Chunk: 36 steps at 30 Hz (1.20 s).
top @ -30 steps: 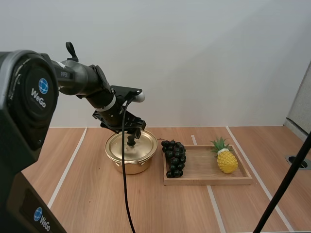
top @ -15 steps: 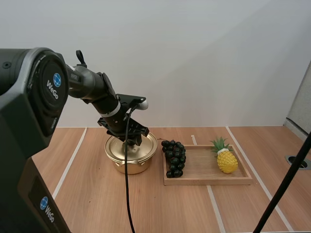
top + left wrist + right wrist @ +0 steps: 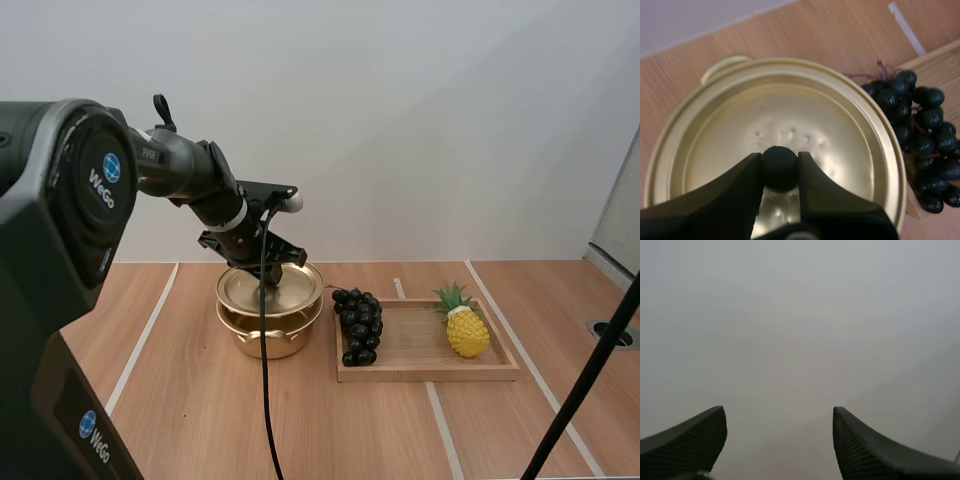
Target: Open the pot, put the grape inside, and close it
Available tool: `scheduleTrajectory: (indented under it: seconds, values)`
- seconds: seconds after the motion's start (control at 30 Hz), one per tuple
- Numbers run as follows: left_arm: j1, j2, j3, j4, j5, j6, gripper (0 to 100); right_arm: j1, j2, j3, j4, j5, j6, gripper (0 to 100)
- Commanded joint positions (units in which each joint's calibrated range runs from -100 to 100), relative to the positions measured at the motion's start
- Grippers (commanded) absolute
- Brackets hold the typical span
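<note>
Left gripper point(image 3: 780, 157): clamped on the black knob point(image 3: 780, 169) of the lid point(image 3: 790, 110)
Lid: held just above the pot point(image 3: 266, 336)
Grapes point(image 3: 360, 323): on the wooden tray point(image 3: 425, 352), at the end nearest the pot
Right gripper point(image 3: 780, 427): fingers apart, holding nothing

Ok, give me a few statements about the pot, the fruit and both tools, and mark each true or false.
1. The left tool pinches the knob of the lid. True.
2. The lid sits shut on the pot. False: it hangs raised just above the pot's rim.
3. The grapes are inside the pot. False: they lie on the tray, at its end nearest the pot.
4. A pineapple stands on the tray. True.
5. The right tool is shut. False: its fingers stand apart, holding nothing.
</note>
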Motion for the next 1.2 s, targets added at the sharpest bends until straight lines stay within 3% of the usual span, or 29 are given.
scheduleTrajectory:
  seconds: [0.0,0.13,0.33,0.53,0.87,1.17]
  values:
    - [-0.06,-4.58,-5.42,-0.47,-9.27,-0.75,1,0.1,-0.85,-0.57,0.13,0.0,-0.32,100]
    - [0.6,-11.19,-14.51,3.1,-13.53,-3.06,1,0.1,-0.67,-0.57,0.13,0.0,-0.32,100]
    - [3.69,-18.78,-26.35,5.42,-8.72,-9.42,0,0.1,-0.69,-0.57,0.13,0.0,-1.35,100]
    - [6.12,-28.39,-29.79,5.42,-9.76,-11.65,0,0.1,0.15,-0.57,0.13,0.0,-4.51,100]
    - [6.29,-45.13,-29.79,6.51,-16.58,-10.37,0,0.1,3.01,14.76,1.55,0.0,-5.78,100]
    - [6.29,-49.22,-32.12,10.07,-15.98,-10.37,0,0.1,6.24,31.3,5.19,0.0,-7.12,100]
